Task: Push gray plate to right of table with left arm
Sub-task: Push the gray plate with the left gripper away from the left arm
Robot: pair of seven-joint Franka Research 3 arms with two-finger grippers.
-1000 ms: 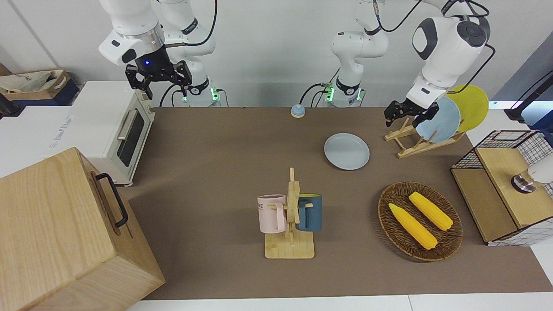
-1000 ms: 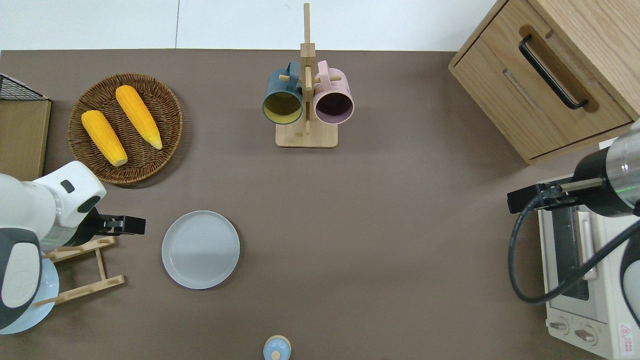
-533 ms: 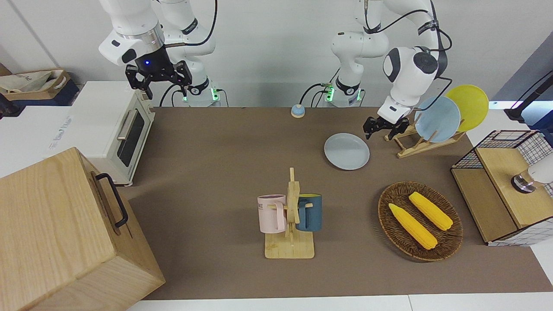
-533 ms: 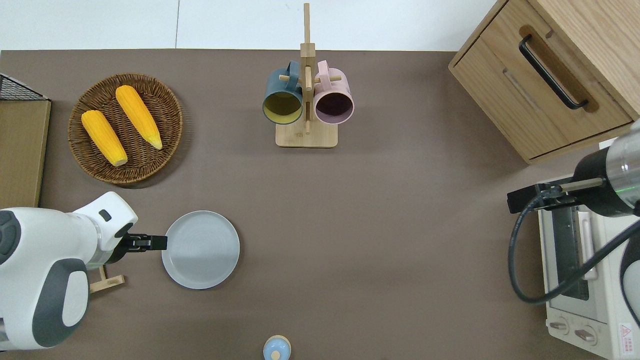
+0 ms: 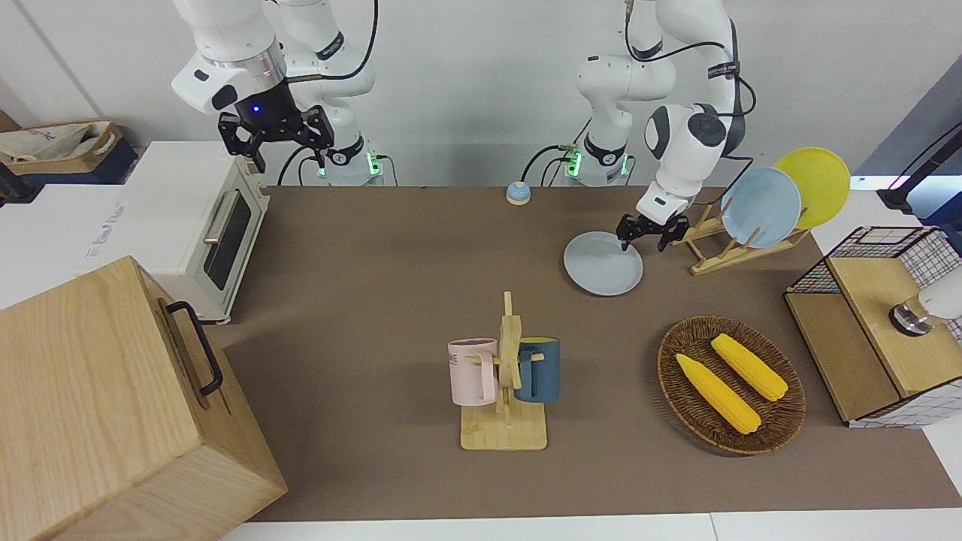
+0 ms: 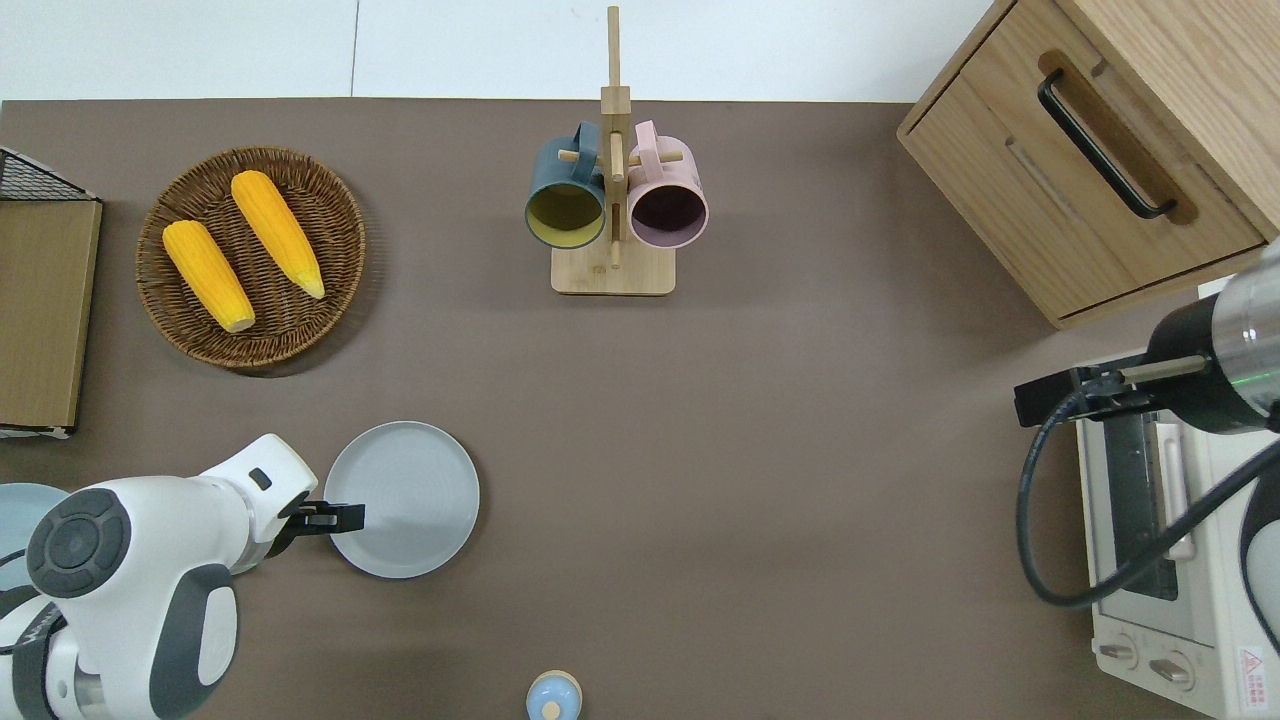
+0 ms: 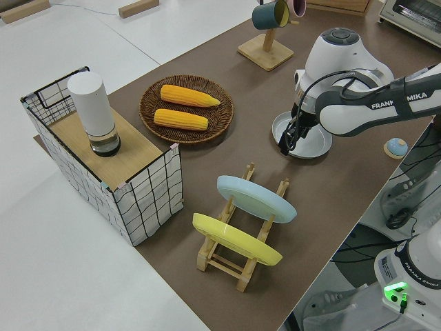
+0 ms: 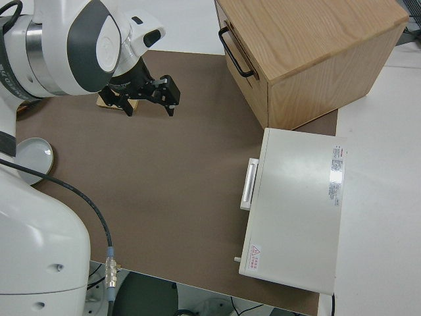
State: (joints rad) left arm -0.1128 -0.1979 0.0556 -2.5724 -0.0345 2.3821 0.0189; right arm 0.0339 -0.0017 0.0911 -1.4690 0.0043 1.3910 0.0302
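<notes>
Your left gripper [image 6: 340,517], fingers [image 5: 624,243] set wide apart and holding nothing, sits low at the edge of the gray plate [image 6: 405,499] nearest the left arm's end of the table [image 6: 780,450]; the plate spreads from it toward the right arm's end, the push direction; right arm parked

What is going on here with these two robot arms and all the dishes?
The left arm's gripper is over the rim of the gray plate, on the side toward the left arm's end of the table. From there it could slide the plate across toward the right arm's end. The plate lies flat near a rack holding a light blue plate and a yellow plate. The right arm is parked, its gripper open.
</notes>
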